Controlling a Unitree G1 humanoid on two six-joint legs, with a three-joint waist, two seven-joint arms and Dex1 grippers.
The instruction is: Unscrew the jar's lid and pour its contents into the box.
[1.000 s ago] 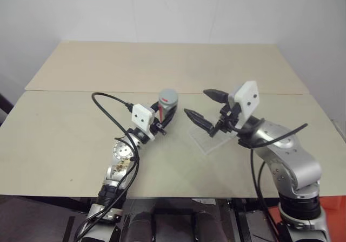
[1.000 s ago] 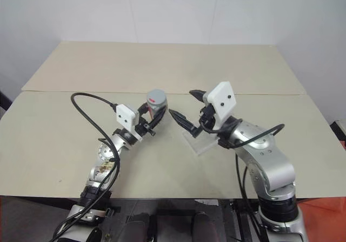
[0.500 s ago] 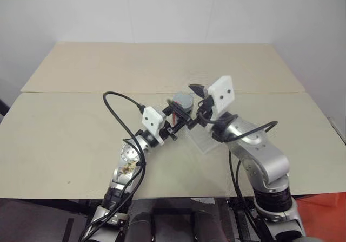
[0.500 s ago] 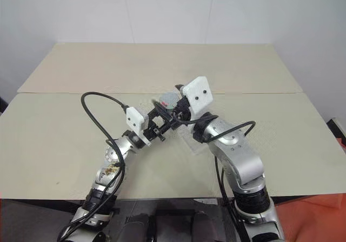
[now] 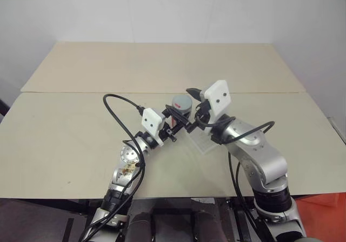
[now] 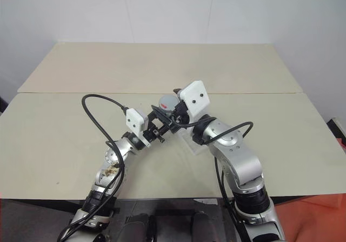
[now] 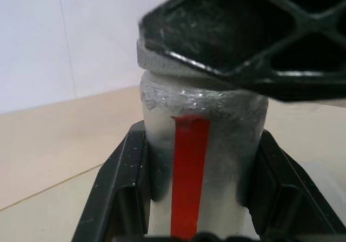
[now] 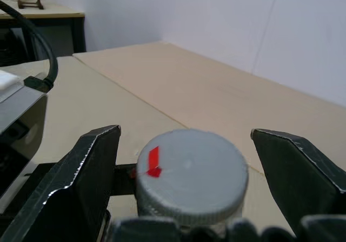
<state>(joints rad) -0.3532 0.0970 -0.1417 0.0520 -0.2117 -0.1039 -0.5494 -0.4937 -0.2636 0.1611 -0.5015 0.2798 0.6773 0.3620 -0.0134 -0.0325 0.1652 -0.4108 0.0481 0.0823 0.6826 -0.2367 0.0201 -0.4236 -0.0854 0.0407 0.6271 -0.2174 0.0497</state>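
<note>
Silvery-grey jar [image 7: 203,161], red-striped, clamped upright in left gripper [image 5: 174,124] above table [image 5: 81,133] centre, lid [image 8: 190,177] on. Right gripper [image 8: 189,161] spread wide, straddling lid without contact. Clear plastic box [image 5: 203,142] just right.

The scene is seen from above by the two head views, which are aimed forward and down over the table [image 5: 65,139] toward the far wall; the same table, both arms and the jar [image 5: 181,105] at centre are shared by them, with a slight sideways offset. The jar is viewed from very close by the left wrist view, looking along the left gripper [image 7: 200,198] at the red-striped side, with the lid [image 7: 162,58] partly covered by a finger of the right gripper [image 8: 189,188]. The lid's top is seen from close behind by the right wrist view, facing the far wall.
</note>
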